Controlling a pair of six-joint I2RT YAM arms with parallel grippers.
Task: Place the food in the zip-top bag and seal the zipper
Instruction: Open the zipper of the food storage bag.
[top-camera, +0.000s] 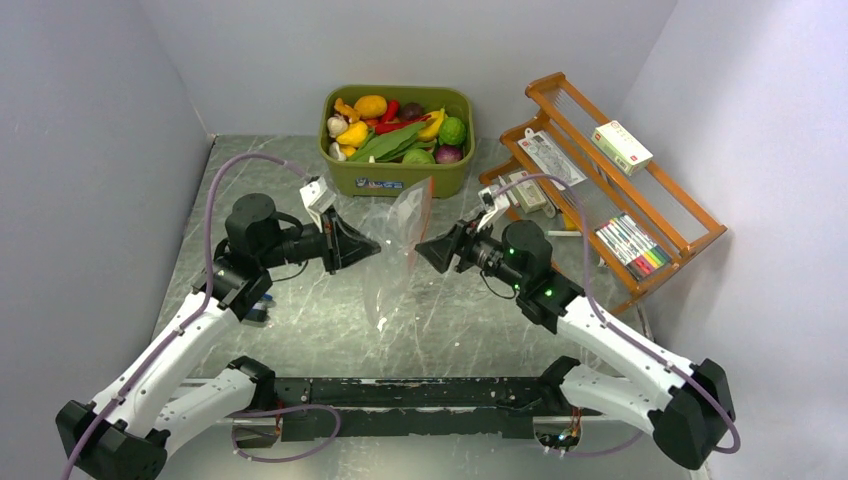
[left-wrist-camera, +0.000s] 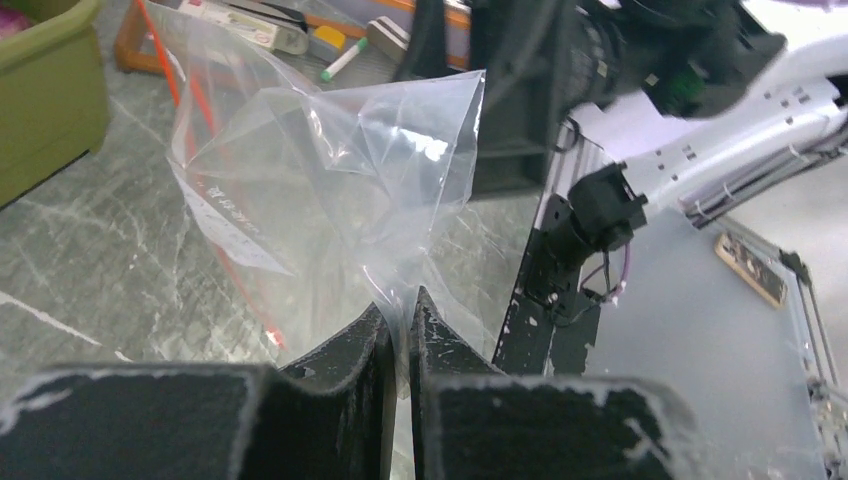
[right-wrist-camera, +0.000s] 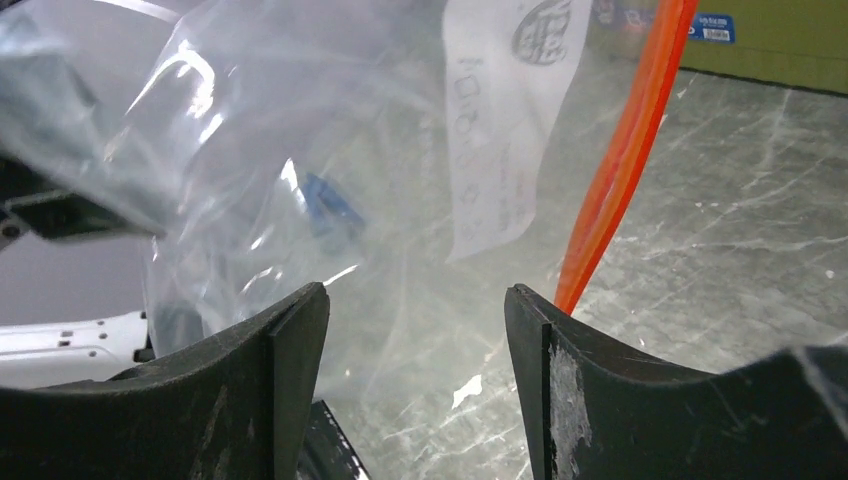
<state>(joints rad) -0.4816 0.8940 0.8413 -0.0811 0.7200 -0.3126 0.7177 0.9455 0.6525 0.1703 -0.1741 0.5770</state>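
The zip-top bag (top-camera: 398, 262) hangs crumpled above the table between my two grippers. My left gripper (top-camera: 376, 250) is shut on a fold of its clear film, and in the left wrist view the plastic is pinched between the tips of the left gripper (left-wrist-camera: 403, 302). My right gripper (top-camera: 418, 251) stands open at the bag's other side. In the right wrist view the film lies in front of and between the spread jaws of the right gripper (right-wrist-camera: 415, 298), and the zipper (right-wrist-camera: 625, 150) runs just past the right fingertip. The food (top-camera: 400, 130) fills the green tub (top-camera: 395, 178) behind the bag.
A wooden rack (top-camera: 690, 215) stands at the right with printed packets, a white box (top-camera: 622, 147) and coloured markers (top-camera: 632, 243). Grey walls close in the left, back and right sides. The arms' base rail (top-camera: 400, 392) runs along the near edge.
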